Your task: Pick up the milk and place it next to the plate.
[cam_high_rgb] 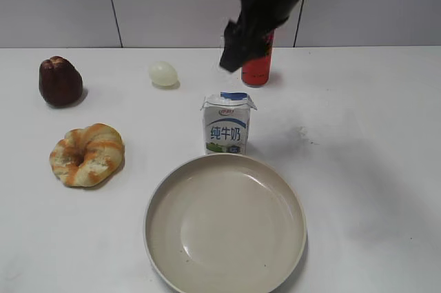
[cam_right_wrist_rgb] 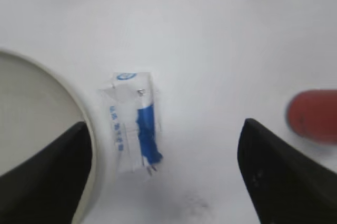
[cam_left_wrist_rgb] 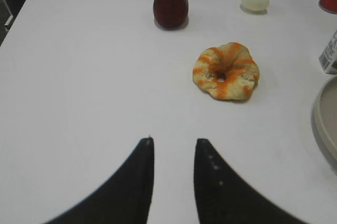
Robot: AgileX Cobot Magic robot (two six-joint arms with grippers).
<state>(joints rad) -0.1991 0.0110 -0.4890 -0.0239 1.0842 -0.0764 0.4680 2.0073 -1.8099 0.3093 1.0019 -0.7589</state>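
Note:
The milk [cam_high_rgb: 227, 125], a small white carton with blue characters, stands upright just behind the beige plate [cam_high_rgb: 225, 223], close to its far rim. From above in the right wrist view the milk [cam_right_wrist_rgb: 133, 123] sits beside the plate's rim [cam_right_wrist_rgb: 84, 113]. My right gripper [cam_right_wrist_rgb: 164, 129] is open wide, high above the milk and empty; in the exterior view it [cam_high_rgb: 234, 48] hangs in front of the red can. My left gripper [cam_left_wrist_rgb: 174, 142] is open and empty over bare table. A sliver of the milk [cam_left_wrist_rgb: 329, 52] and the plate [cam_left_wrist_rgb: 325, 118] shows at that view's right edge.
A red can [cam_high_rgb: 258, 64] stands behind the milk, partly hidden by my right arm. A pale egg [cam_high_rgb: 164, 74], a dark red fruit [cam_high_rgb: 60, 81] and a ring-shaped orange-streaked bread [cam_high_rgb: 87, 154] lie on the left of the white table.

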